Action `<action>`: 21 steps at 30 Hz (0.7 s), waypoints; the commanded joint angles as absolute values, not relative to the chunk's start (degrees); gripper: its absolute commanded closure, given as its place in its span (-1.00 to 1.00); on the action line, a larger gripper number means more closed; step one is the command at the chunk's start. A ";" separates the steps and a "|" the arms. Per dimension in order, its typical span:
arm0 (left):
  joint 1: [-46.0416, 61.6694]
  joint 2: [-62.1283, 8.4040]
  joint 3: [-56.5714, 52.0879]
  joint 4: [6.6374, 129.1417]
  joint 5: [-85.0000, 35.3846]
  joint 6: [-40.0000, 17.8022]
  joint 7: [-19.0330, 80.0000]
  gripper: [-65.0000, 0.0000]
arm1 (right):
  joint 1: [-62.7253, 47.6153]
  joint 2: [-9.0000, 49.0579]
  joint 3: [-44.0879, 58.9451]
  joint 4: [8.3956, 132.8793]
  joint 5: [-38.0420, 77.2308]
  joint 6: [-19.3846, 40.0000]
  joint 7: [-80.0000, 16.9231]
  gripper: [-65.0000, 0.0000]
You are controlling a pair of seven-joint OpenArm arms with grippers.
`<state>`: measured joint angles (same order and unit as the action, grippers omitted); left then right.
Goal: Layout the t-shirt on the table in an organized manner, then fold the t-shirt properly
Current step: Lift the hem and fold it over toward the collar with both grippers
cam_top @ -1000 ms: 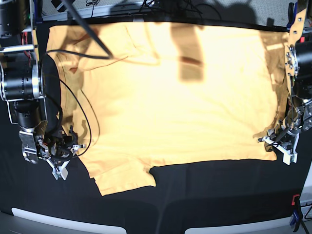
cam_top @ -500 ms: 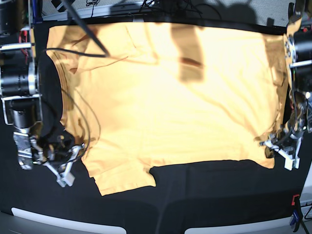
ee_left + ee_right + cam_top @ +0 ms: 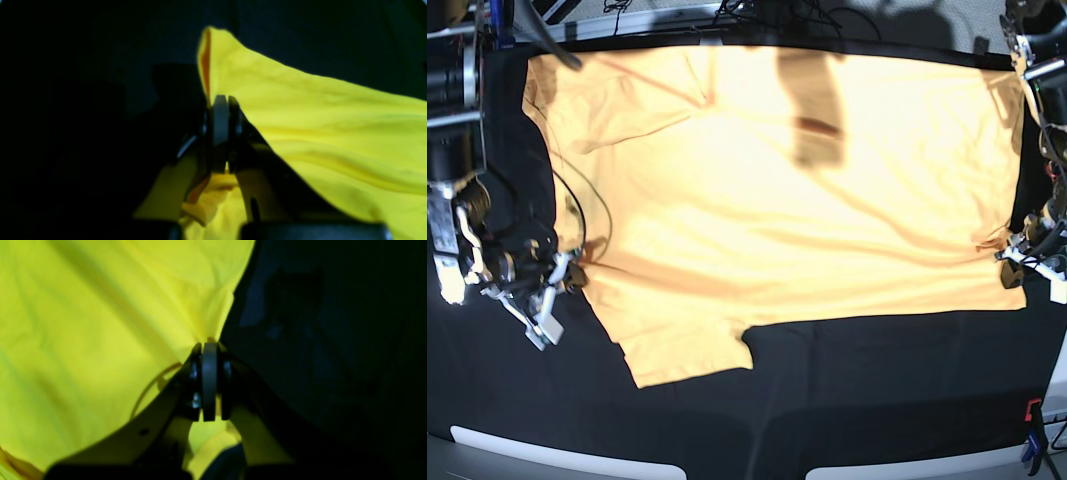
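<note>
**Both grippers pinching the shirt's edges**

From my seat, the near strip of the table [image 3: 877,400] is bare black cloth. Beyond it the t-shirt [image 3: 777,210] lies spread flat, reaching the far edge. My right gripper [image 3: 555,285] is clamped tight on its edge toward one side of the table, and my left gripper [image 3: 1027,262] is clamped on the opposite edge.

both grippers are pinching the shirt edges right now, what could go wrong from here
1. The left gripper and right gripper each hold only a thin bit of the t-shirt at its edge, so the cloth may slip out if they pull it taut.
2. Creases run across the middle of the shirt; uneven pulling could deepen them.
3. The near sleeve lies loose on the table and could bunch up if dragged.
</note>
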<state>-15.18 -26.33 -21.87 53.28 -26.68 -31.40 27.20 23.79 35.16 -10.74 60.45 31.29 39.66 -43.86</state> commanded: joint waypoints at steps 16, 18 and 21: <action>-1.61 -28.01 -23.27 71.85 -29.02 -32.01 28.71 1.00 | 0.32 36.03 17.21 91.31 33.95 40.00 -45.74 1.00; -0.03 -28.01 -23.29 73.32 -28.99 -31.99 28.75 1.00 | -2.57 36.03 19.53 93.65 36.01 40.00 -46.00 1.00; 1.93 -27.94 -23.77 74.74 -29.04 -31.97 28.75 1.00 | -6.46 36.03 22.63 95.77 38.63 40.00 -46.17 1.00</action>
<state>2.66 -26.65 -23.16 73.63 -28.23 -31.79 30.11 -7.40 34.74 21.96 94.78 37.82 39.92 -47.46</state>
